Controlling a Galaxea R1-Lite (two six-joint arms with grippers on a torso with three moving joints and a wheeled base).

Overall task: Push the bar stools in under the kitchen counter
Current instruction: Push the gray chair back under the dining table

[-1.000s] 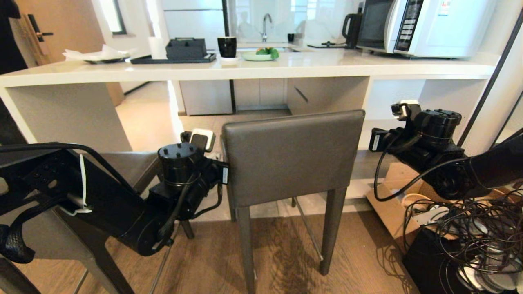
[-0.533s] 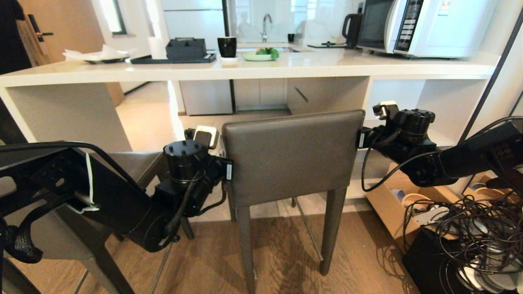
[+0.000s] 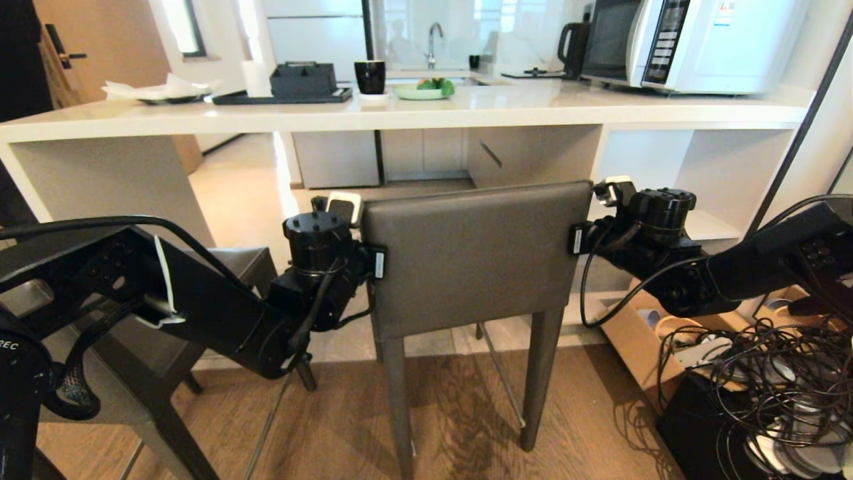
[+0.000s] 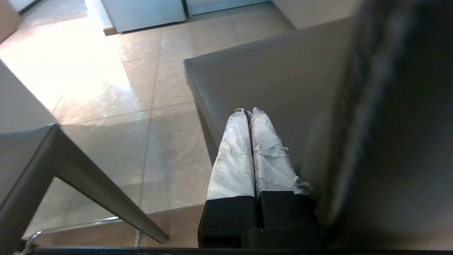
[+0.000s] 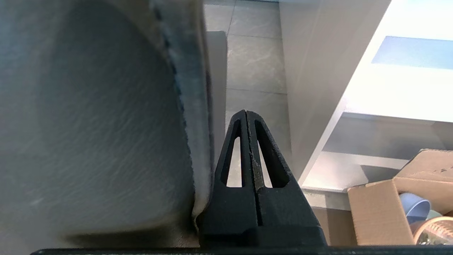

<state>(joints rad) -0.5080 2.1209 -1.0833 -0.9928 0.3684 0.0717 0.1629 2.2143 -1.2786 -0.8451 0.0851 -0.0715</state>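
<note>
Bar stool backrest [image 3: 474, 257] is flanked by both grippers. Left gripper [image 4: 249, 112], white-wrapped fingers pressed together and empty, is seen in the left wrist view alongside the backrest's left edge, over the seat [image 4: 254, 92]; contact cannot be confirmed. Right gripper [image 5: 246, 113], black fingers closed on nothing, is seen in the right wrist view just beside the backrest's right edge. Fingers are hidden in the head view, where only wrists are shown at either side. Stool is placed before the kitchen counter [image 3: 400, 113], not yet under. Second stool [image 3: 226, 263] is noted at left; cardboard box [image 5: 382, 209] with cups at right.
</note>
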